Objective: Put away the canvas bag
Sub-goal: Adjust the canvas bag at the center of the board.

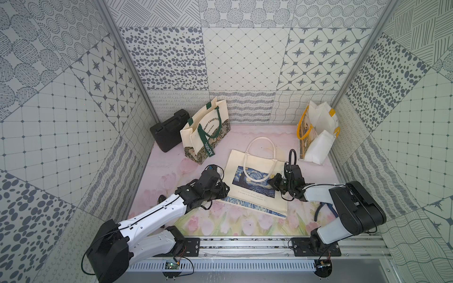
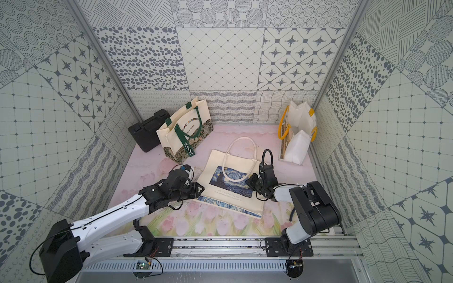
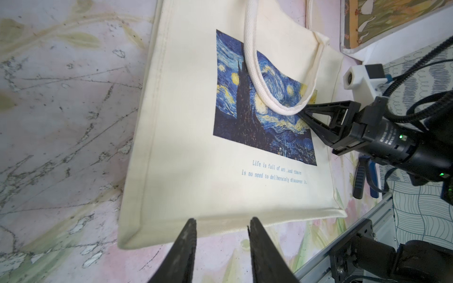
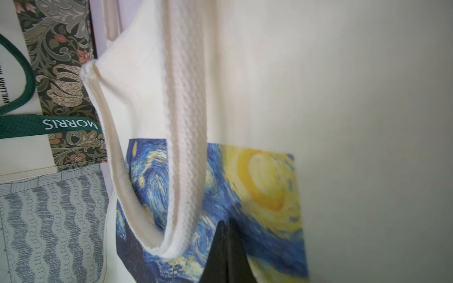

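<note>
Well, the canvas bag [image 1: 255, 194] lay flat between my grippers, its inside hidden. My left gripper [image 3: 221, 220] held nothing, jaws somewhat apart at its edge; my right gripper [image 4: 225, 223], jaws together, touched the print [image 4: 257, 183] beside the handle loop [image 4: 183, 147].

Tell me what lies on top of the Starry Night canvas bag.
Its white handle lies across the print on the canvas bag; the shut right tool sits at the loop's end. Canvas beneath the tool is hidden.

White arms [image 1: 157, 210], black joints [image 1: 355, 208], black fingers [image 3: 182, 252]
</note>
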